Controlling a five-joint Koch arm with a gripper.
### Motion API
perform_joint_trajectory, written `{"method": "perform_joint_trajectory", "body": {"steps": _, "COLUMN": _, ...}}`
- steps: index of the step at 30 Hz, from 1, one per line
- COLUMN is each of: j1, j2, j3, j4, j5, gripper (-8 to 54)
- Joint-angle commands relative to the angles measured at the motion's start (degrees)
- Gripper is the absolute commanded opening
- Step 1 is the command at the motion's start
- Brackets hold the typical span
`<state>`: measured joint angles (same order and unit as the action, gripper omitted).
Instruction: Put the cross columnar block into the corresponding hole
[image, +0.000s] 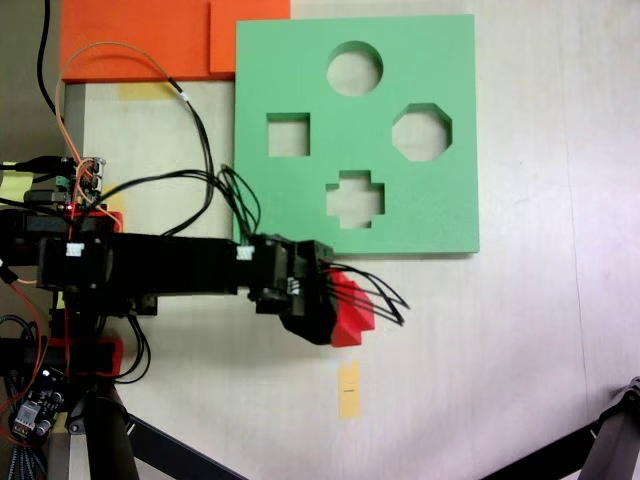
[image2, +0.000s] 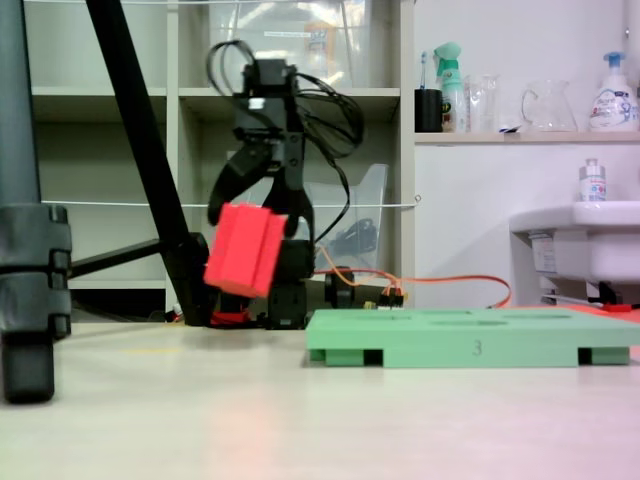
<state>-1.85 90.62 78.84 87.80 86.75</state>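
Gripping the small bright red plus-section foam block (image2: 245, 250), the black gripper (image2: 262, 212) was seen closed on it, lifted clear of the table. Transport was judged underway: the plus-shaped cutout (image: 355, 198) of the flat green foam board (image: 440, 215) lay at six o'clock, requiring alignment.

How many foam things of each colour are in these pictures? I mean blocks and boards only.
Red: 1, the cross columnar block, held in the gripper above the table.
Green: 1, the board with four cutouts.
Orange: 2, the overlapping orange boards.
Total: 4
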Motion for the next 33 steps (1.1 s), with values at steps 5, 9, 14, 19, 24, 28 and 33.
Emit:
{"method": "perform_joint_trajectory", "body": {"steps": 5, "j1": -17.1, "j2": 5.8, "j3": -0.7, "j4": -4.8, "j5": 25.2, "gripper": 13.7}}
{"method": "perform_joint_trajectory", "body": {"steps": 9, "j1": -22.5, "j2": 5.3, "j3": -0.2, "j4": -11.3, "j5": 30.3, "gripper": 13.7}}
{"method": "perform_joint_trajectory", "body": {"steps": 14, "j1": -24.2, "j2": 4.1, "j3": 4.3, "j4": -18.7, "j5": 30.5, "gripper": 13.7}}
{"method": "perform_joint_trajectory", "body": {"steps": 19, "j1": -24.5, "j2": 1.0, "j3": 6.2, "j4": -21.8, "j5": 30.5, "gripper": 13.7}}
{"method": "perform_joint_trajectory", "body": {"steps": 24, "j1": -25.0, "j2": -0.3, "j3": 6.9, "j4": -23.5, "j5": 30.4, "gripper": 13.8}}
{"method": "perform_joint_trajectory", "body": {"steps": 28, "j1": -26.0, "j2": -0.7, "j3": 8.1, "j4": -24.8, "j5": 30.4, "gripper": 13.8}}
{"method": "perform_joint_trajectory", "body": {"steps": 33, "j1": -27.7, "j2": -1.7, "j3": 8.9, "j4": -25.6, "j5": 30.4, "gripper": 13.8}}
